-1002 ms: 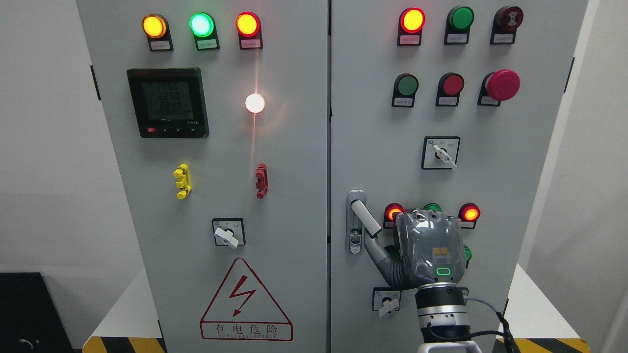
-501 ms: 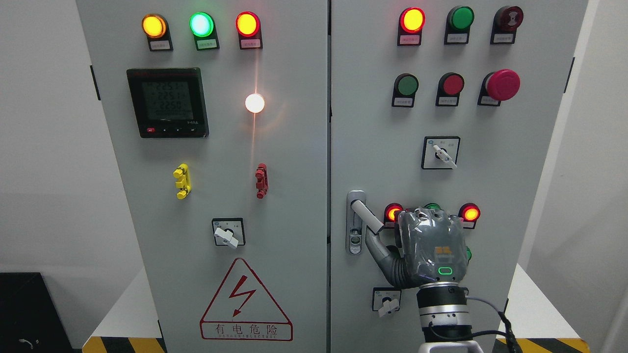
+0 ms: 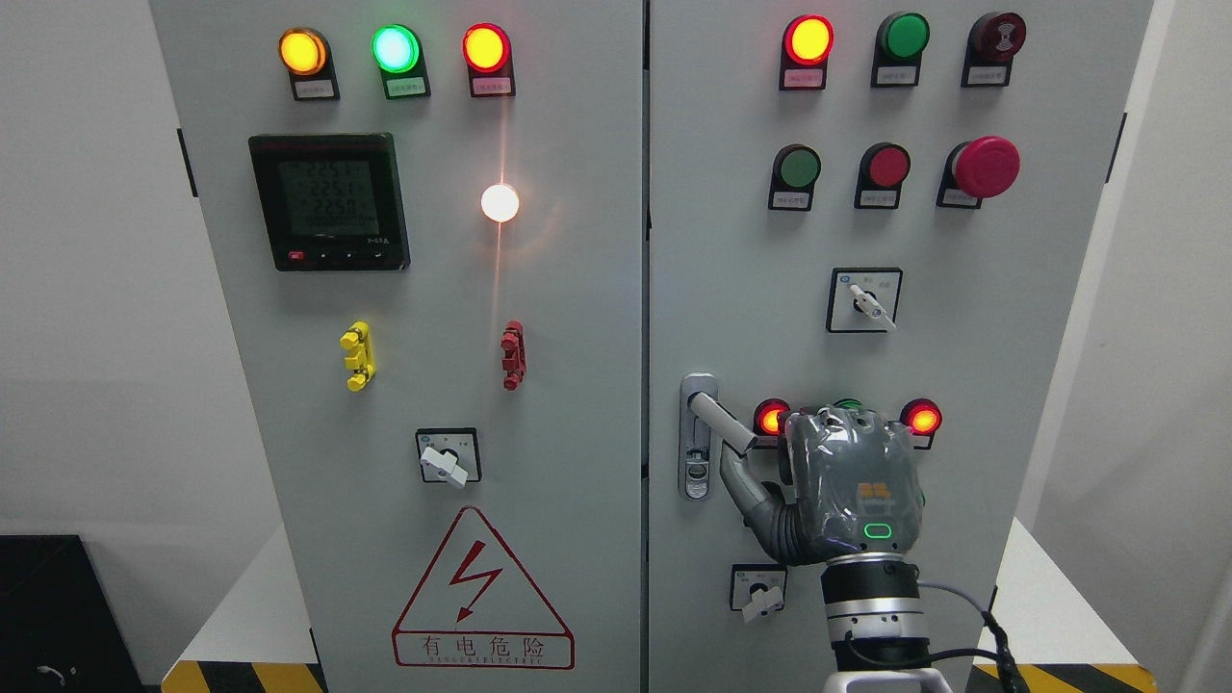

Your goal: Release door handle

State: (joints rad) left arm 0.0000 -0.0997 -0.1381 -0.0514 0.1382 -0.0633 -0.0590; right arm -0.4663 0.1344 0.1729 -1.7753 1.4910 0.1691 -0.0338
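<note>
Slanting down to the right from its grey lock plate [image 3: 698, 438], the white door handle [image 3: 725, 424] sits low on the left edge of the right cabinet door [image 3: 731, 241]. Just right of it, the right hand [image 3: 847, 486] shows its back; only the thumb nears the lever's tip. Whether its fingers grip anything, I cannot tell.

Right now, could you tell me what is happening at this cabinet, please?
The robot's right hand is at the door handle on the right door of a grey electrical cabinet. The handle lever sticks out at a slant, and the thumb reaches up just beneath its tip; whether they touch is unclear. The other fingers are hidden behind the back of the hand. The left hand is out of view.
</note>
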